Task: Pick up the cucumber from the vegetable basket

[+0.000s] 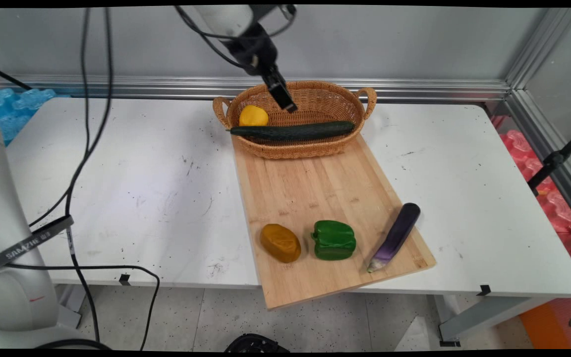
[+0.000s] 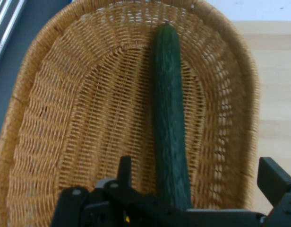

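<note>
- Behind the white table (image 1: 142, 163) I see a grey wall with an aluminium rail along its foot.
- On the table lies a wooden cutting board (image 1: 315, 198), its near corner reaching over the table's front edge.
- At the far end of the board stands a wicker basket (image 1: 315, 148) with two handles.
- My gripper (image 1: 285, 101) hangs over the inside of the basket, tilted down; in the hand view its two fingers (image 2: 273, 177) stand wide apart and hold nothing.
- A cucumber (image 1: 293, 131) lies lengthwise in the basket along its near wall, right below the gripper but not touching it.
- A yellow bell pepper (image 1: 253, 116) sits at the basket's left end, near the cucumber's tip.
- On the near part of the board lie, from left to right, a brownish potato (image 1: 280, 243), a green bell pepper (image 1: 334, 240) and a purple eggplant (image 1: 395, 237), all apart from each other.
</note>
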You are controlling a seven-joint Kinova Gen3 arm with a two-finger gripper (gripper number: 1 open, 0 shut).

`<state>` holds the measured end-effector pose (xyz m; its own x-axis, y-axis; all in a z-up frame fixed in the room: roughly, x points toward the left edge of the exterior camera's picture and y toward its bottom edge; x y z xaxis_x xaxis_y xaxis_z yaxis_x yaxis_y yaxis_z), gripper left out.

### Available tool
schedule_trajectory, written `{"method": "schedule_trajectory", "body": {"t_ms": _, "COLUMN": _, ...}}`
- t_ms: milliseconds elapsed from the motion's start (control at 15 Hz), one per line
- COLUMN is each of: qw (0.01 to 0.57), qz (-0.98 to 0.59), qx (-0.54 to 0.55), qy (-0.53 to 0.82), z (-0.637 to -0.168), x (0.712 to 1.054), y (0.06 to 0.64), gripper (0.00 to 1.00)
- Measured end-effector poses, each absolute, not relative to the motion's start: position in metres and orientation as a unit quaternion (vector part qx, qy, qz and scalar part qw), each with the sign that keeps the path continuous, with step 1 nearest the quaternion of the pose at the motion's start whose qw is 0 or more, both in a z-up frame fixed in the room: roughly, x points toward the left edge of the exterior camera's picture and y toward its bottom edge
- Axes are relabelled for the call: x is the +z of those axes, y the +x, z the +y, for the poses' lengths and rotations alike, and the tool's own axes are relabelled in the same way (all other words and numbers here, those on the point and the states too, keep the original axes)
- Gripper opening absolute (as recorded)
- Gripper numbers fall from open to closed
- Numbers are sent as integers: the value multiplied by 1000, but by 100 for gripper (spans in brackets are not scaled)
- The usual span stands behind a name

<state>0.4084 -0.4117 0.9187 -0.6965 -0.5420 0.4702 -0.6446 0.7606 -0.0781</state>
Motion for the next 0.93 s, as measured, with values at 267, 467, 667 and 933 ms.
{"method": "schedule_trajectory", "body": {"t_ms": 267, "qw": 198, "qz": -917, "qx": 121, "qy": 324, "z": -436, "x": 889, "y": 390, "gripper": 100}}
{"method": "schedule_trajectory", "body": {"t_ms": 467, "qw": 182, "qz": -921, "qx": 119, "qy": 325, "z": -454, "x": 863, "y": 377, "gripper": 100}}
{"method": "schedule_trajectory", "body": {"t_ms": 667, "qw": 167, "qz": -923, "qx": 112, "qy": 329, "z": -469, "x": 839, "y": 367, "gripper": 100}}
{"method": "schedule_trajectory", "body": {"t_ms": 933, "qw": 154, "qz": -924, "qx": 104, "qy": 334, "z": -480, "x": 818, "y": 358, "gripper": 100}}
